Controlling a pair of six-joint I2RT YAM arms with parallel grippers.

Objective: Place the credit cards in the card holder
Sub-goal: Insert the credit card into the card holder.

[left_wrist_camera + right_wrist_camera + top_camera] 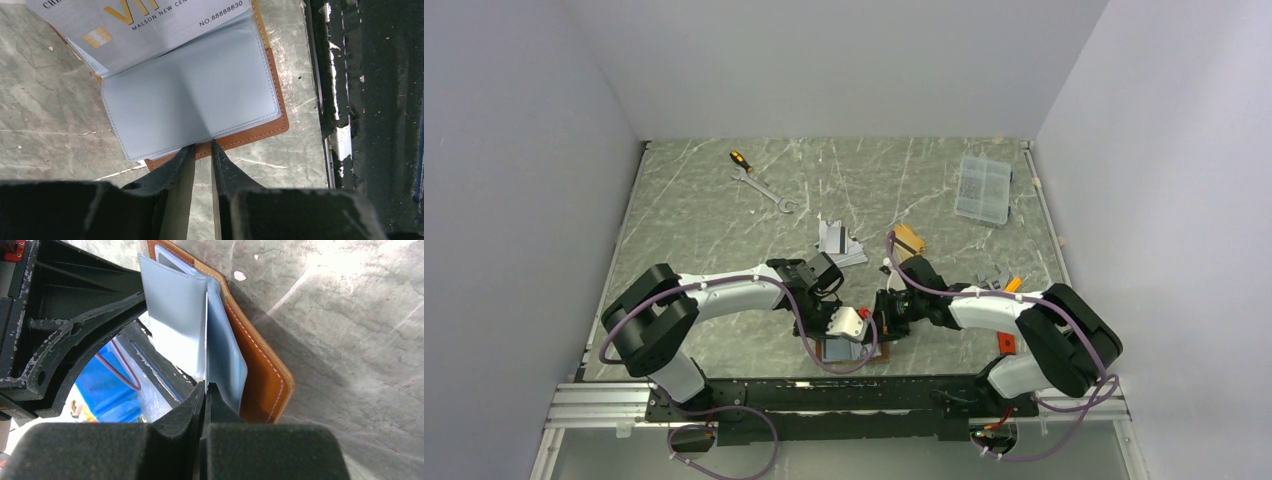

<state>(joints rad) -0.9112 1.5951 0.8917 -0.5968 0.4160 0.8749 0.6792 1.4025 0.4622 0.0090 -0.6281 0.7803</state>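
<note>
right gripper (205,386): clamped on silver credit card (150,25), edge-on, long axis straight ahead between clear sleeves (175,305) | left gripper (202,147): closing on card holder (250,138) rim at table's near edge | judged next: slide along card axis

Plain pale grey walls (824,60), grey-green marbled tabletop (694,220), aluminium rail (594,405) along near edge

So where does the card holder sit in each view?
Top external: card holder low centre, by the table's near edge.
Left wrist: card holder centre, lying open with its clear sleeves up.
Right wrist: card holder centre, tan cover slanting to the lower right.
Shared landmark: the veined grey table.
</note>
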